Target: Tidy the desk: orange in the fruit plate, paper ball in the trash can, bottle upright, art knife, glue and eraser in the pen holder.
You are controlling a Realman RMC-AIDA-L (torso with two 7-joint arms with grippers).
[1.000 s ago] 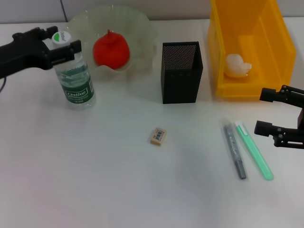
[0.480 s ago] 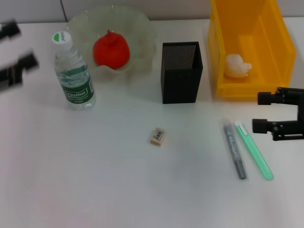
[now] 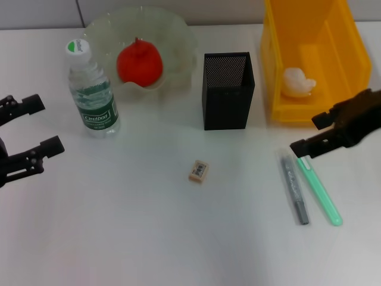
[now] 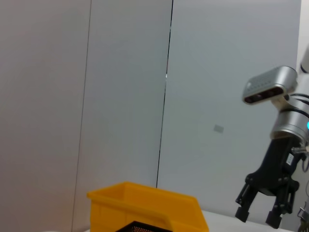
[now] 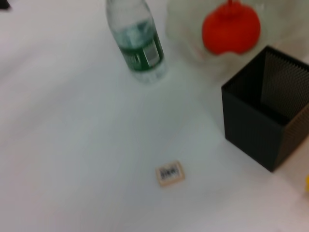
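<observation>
— Eraser (image 3: 198, 170) position?
— Flat on the desk (image 3: 149, 226), centre; pen holder (image 3: 227, 90) at its 1 o'clock, upright bottle (image 3: 91, 90) at its 10.
— Grippers?
— Right gripper (image 3: 309, 132) spread, holding nothing, above the grey pen (image 3: 294, 186) and green pen (image 3: 319, 189). Left gripper (image 3: 41, 124) parted, empty, at the bottle's 8 o'clock.

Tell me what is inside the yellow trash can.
The trash can holds the white paper ball, lying on its floor near the front wall. The rest of the visible floor is bare; the front wall hides the strip just behind it.
</observation>
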